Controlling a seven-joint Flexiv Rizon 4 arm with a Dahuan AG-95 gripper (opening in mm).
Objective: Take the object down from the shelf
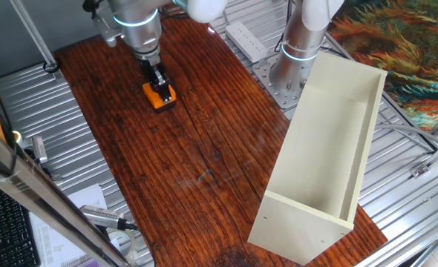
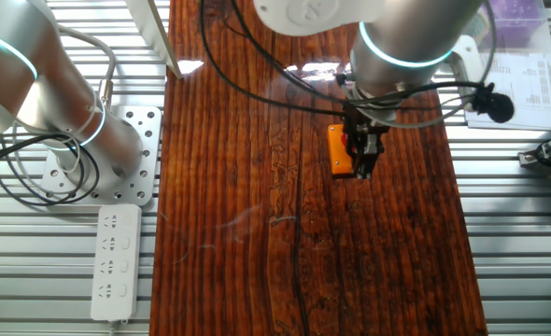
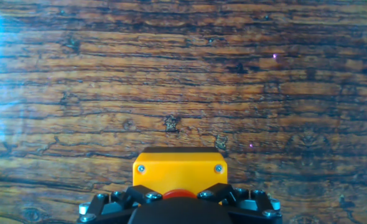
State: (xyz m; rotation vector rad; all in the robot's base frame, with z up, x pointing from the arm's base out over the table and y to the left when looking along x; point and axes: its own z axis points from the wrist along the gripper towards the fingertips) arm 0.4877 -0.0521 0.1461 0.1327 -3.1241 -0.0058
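Orange box sits upper left of one fixed view, on the wood counter, well apart from the shelf at right, which looks empty. End effector is right over the box; hand view shows fingers flanking the red button, but can't tell if clamped or just apart. Box prob. light, rigid plastic, smooth sides; grip flat side walls, avoid button. Counter is flat grained wood w/ glare. Power strip and 2nd arm base sit off the counter on metal slats.
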